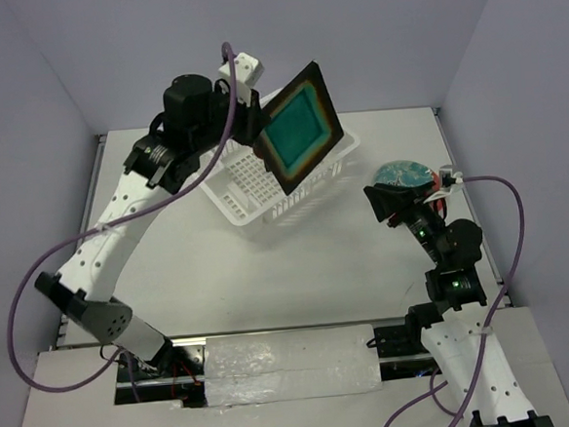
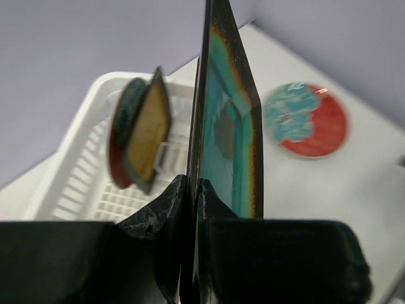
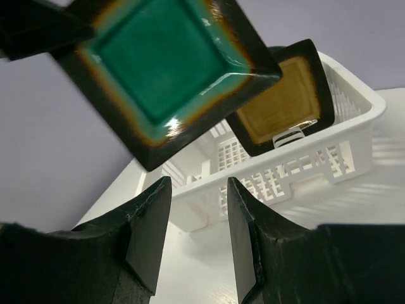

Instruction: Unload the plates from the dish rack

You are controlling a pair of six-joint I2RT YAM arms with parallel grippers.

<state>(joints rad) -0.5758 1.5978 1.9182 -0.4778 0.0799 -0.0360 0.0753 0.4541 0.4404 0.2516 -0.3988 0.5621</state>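
Left claw (image 2: 193, 189) clamped on teal square plate (image 1: 301, 132) edge | held above dish rack (image 1: 244, 183)

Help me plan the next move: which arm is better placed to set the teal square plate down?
Left. The left gripper is shut on the teal square plate, lifted above the dish rack; the right gripper hangs open and empty, apart from it.
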